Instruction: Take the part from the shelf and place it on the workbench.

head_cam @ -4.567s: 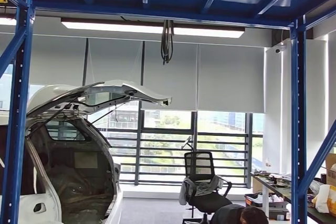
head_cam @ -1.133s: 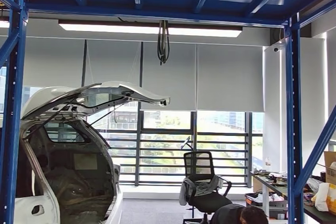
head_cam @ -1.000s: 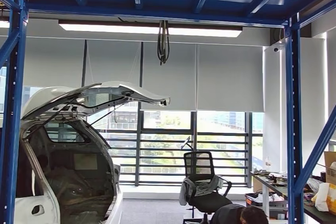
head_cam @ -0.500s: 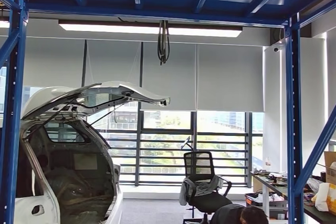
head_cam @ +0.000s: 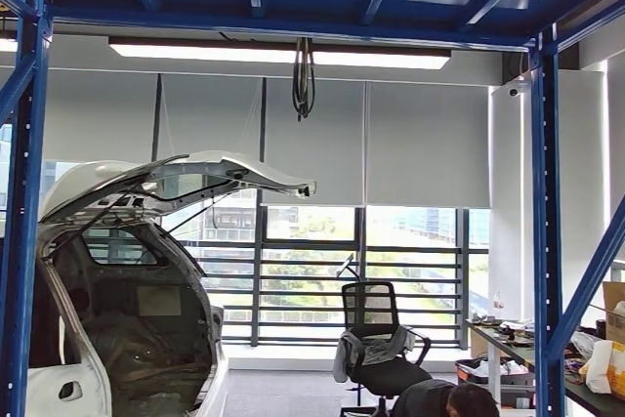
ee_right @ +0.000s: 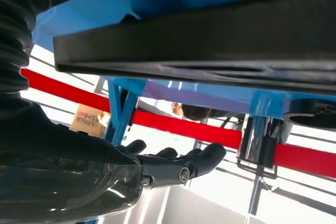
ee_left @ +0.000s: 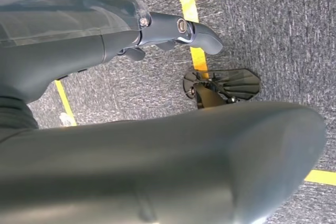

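Right hand (ee_right: 174, 166) reaches empty, fingers spread, under the black part (ee_right: 206, 45).

No text, label, brand or number is legible anywhere; the cardboard box (ee_right: 89, 119) beyond the right hand (ee_right: 174, 163) bears print too blurred to read.

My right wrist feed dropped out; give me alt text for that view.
The right hand, fingers extended and holding nothing, reaches beneath a dark flat panel. Behind are a blue shelf frame and a red crossbar.
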